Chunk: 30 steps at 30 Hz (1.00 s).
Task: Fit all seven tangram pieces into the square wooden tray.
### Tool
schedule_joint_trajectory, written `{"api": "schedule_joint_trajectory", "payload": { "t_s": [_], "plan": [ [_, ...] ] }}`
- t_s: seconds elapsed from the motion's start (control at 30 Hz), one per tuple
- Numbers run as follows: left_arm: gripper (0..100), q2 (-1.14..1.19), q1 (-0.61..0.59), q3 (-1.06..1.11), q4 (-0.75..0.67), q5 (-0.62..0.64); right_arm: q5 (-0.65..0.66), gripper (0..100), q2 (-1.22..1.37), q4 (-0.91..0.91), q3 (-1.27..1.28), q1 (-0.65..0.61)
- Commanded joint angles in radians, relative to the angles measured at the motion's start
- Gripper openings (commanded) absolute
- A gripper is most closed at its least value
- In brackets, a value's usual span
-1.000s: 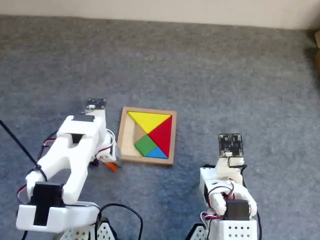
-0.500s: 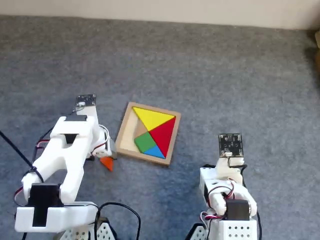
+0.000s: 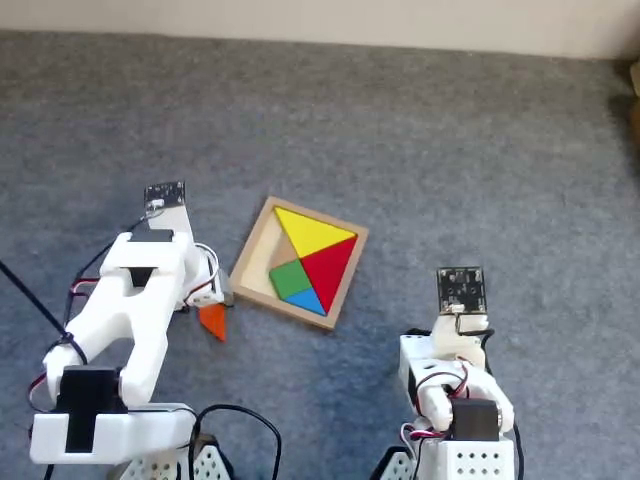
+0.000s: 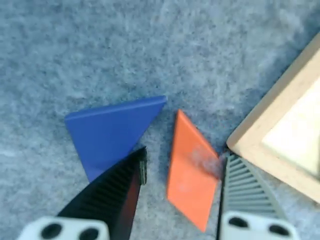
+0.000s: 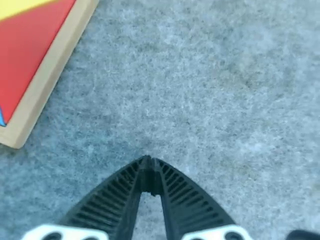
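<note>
The square wooden tray (image 3: 250, 243) lies turned at an angle on the grey carpet. It holds a yellow triangle (image 3: 312, 232), a red triangle (image 3: 332, 268), a green piece (image 3: 289, 279) and a small blue piece (image 3: 311, 301). An orange parallelogram (image 4: 190, 177) lies flat beside the tray's corner (image 4: 265, 117), and a blue triangle (image 4: 107, 132) lies just past it. My left gripper (image 4: 186, 161) is open low over the carpet, its fingers either side of the orange piece (image 3: 213, 320). My right gripper (image 5: 148, 172) is shut and empty, near the tray's edge (image 5: 50, 75).
The left arm (image 3: 135, 300) stretches along the tray's left side. The right arm (image 3: 455, 390) sits folded at the front right. Open carpet runs behind and to the right of the tray.
The left arm swung to the left, and the tray got turned clockwise and nudged right. The orange piece, earlier half under the gripper, still lies partly under it. The right arm kept still.
</note>
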Motion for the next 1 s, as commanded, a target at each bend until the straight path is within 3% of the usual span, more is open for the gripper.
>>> {"api": "schedule_joint_trajectory", "payload": {
  "t_s": [0.0, 0.2, 0.5, 0.67, 0.8, 0.97],
  "plan": [
    [19, 0.012, 0.002, -0.039, -0.031, 0.008, -0.003, 0.5, -0.005, -0.002, 0.110, 0.013],
    [1, 0.012, 0.022, -0.039, -0.032, 0.003, -0.003, 0.5, -0.005, -0.002, 0.110, 0.013],
    [1, -0.001, 0.048, -0.074, -0.021, 0.005, -0.003, 0.5, -0.005, -0.002, 0.110, 0.015],
    [1, -0.001, 0.048, -0.165, 0.124, 0.000, -0.003, 0.5, -0.005, -0.002, 0.110, 0.015],
    [1, -0.001, 0.054, -0.248, 0.206, -0.127, -0.003, 0.5, -0.005, -0.002, 0.110, 0.015],
    [1, 0.001, 0.068, -0.329, 0.207, -0.281, -0.003, 0.5, -0.005, -0.002, 0.110, 0.015]
  ]
}}
